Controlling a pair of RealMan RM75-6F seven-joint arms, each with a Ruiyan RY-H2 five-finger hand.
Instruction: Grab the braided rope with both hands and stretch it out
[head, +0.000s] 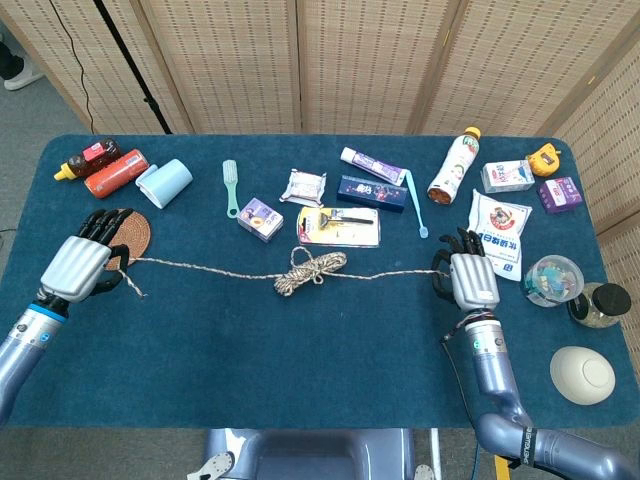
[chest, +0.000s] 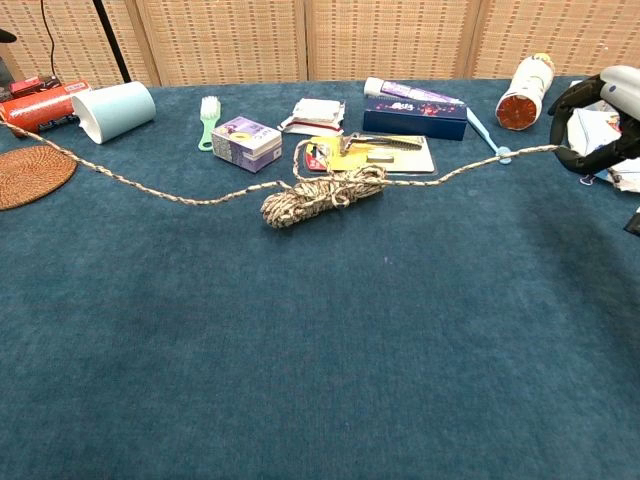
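1. Head view: on the blue felt-covered table, the beige braided rope runs between both hands. The left hand and right hand each grip an end.
2. Chest view: the rope's coiled bundle lies mid-table against the yellow razor pack; further pulling may drag clutter or slip an end loose.

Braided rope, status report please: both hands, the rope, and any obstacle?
Left hand and right hand each grip a rope end. Braided rope strung between them, middle bundle not unwound. Razor pack right behind bundle.
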